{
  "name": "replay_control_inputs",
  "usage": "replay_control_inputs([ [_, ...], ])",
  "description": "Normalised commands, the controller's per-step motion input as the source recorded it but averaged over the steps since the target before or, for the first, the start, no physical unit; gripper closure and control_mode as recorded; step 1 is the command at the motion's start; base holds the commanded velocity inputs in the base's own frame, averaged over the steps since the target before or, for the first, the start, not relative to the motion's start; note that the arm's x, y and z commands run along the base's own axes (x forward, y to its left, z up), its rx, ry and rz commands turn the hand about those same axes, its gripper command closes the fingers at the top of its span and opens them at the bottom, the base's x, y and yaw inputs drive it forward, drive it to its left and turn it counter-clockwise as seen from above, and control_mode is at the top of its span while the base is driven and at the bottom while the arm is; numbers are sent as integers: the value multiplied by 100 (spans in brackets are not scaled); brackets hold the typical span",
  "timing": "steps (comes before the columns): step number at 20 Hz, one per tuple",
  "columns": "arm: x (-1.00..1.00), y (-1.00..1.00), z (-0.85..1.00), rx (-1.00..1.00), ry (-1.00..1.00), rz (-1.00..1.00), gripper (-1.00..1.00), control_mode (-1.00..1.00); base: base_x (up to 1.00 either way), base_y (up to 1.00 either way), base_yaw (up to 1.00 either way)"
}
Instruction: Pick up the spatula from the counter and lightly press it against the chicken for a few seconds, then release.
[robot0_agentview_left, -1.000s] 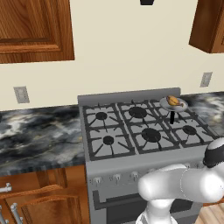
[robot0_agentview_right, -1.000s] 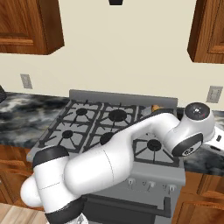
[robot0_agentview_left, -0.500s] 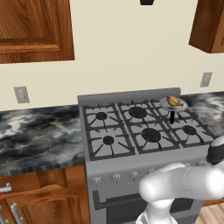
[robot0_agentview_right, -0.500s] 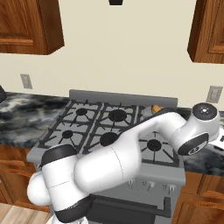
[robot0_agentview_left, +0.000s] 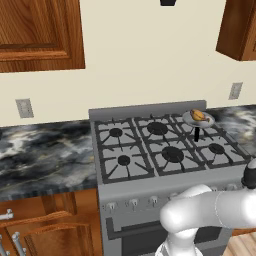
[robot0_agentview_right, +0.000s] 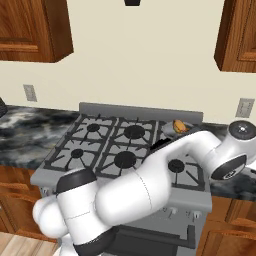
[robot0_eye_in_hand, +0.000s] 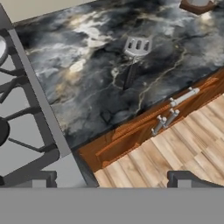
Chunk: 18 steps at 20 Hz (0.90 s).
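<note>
With the claw (robot0_eye_in_hand: 113, 178) spread wide and empty, the spatula (robot0_eye_in_hand: 133, 61) lies flat on the counter (robot0_eye_in_hand: 83, 83) well right of the stove (robot0_eye_in_hand: 30, 131), so its thin dark handle may slip a shallow pinch, or the fingers may jam on the stone.

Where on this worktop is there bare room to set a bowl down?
Left of the stove, the counter below the socket lies bare. Right of it, bare marble between stove and spatula. Crowded: the stove's back-right corner, with pan and chicken.
</note>
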Motion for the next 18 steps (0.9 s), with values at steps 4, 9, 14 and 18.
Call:
replay_control_inputs([
  [4,4,-3,-11,2,0,0,-100,-100,0,0,0],
  [9,8,0,-1,6,0,0,-100,-100,0,0,0],
  [14,9,0,-9,3,0,0,-100,-100,0,0,0],
  [18,5,0,-18,0,2,-1,-100,-100,0,0,0],
])
